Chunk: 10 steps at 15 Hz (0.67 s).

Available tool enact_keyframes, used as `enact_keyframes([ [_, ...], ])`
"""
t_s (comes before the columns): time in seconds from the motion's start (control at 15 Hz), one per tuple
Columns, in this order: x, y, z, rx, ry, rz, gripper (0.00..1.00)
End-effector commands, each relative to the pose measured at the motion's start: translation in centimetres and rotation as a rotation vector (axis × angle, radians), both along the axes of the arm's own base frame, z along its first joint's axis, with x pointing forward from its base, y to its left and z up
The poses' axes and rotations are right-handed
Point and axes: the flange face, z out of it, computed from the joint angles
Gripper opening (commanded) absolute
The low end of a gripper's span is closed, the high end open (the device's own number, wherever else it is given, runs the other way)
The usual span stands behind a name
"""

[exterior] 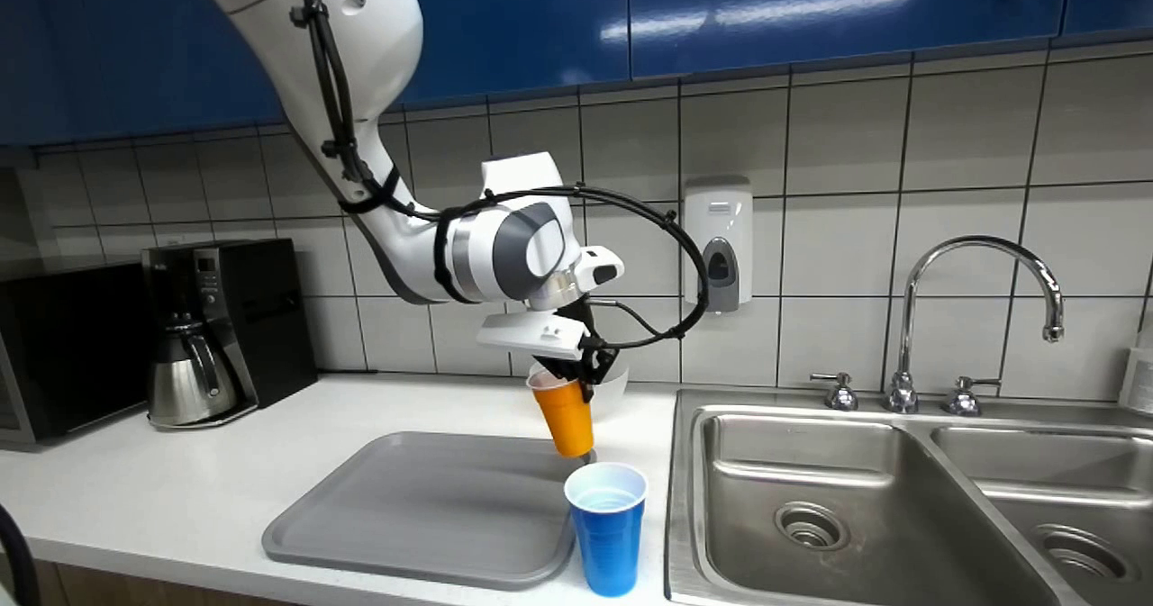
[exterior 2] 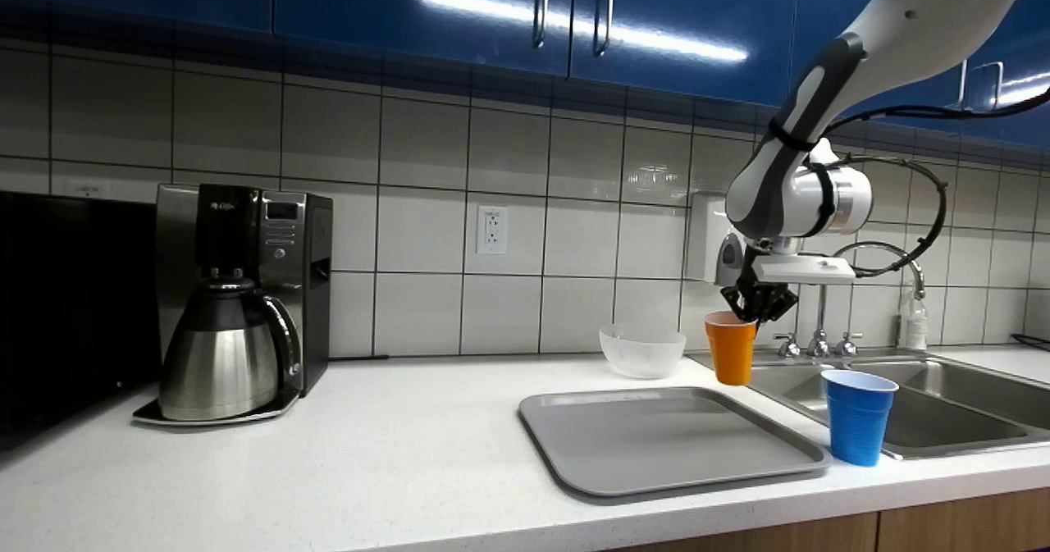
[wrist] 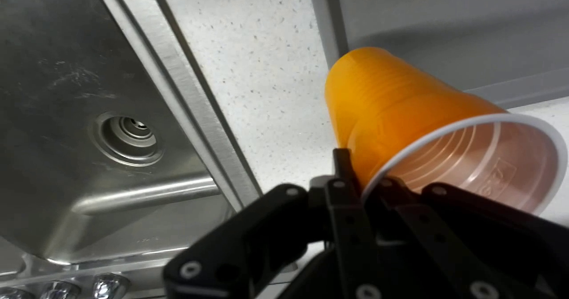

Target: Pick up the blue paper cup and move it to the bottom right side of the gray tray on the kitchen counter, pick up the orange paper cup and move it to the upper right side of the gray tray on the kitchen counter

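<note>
The orange paper cup (wrist: 395,108) was held tilted at the back right corner of the gray tray (exterior 2: 656,445), as both exterior views showed; whether its base touched the rim could not be told. The jaws of the gripper (wrist: 364,177) were clamped on the cup's wall at its mouth. A small boxed mark (wrist: 497,177) showed inside the cup, its characters too faint to read. The blue paper cup (exterior: 609,534) stood upright on the kitchen counter (exterior 2: 394,453), just right of the tray near its front corner. Behind the tray, near the tiled wall (exterior 2: 418,232), sat a frosted bowl (exterior 2: 642,353). Farther right of the tray lay the steel sink (exterior: 682,498) with its faucet (exterior: 977,241), and beyond them a pump bottle (exterior 2: 913,326), its label illegible. A soap dispenser (exterior: 718,246) hung behind and above the tray. Behind the tray and left of it in an exterior view, the wall outlet (exterior 2: 492,230) bore tiny, unreadable print. Well left of the tray stood a coffee maker (exterior 2: 283,269) with a steel carafe (exterior 2: 217,367), the lettering (exterior 2: 223,206) high on its front too blurred to read.
</note>
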Motion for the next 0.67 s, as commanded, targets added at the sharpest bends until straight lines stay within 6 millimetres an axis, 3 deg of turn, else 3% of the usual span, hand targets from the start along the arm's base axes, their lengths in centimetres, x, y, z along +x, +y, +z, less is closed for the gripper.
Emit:
enact_keyframes([
  [0.0, -0.3, -2.1, -0.3, -0.014, -0.021, -0.050, 0.01],
  [0.6, -0.4, -5.6, -2.2, -0.026, -0.024, -0.151, 0.01],
])
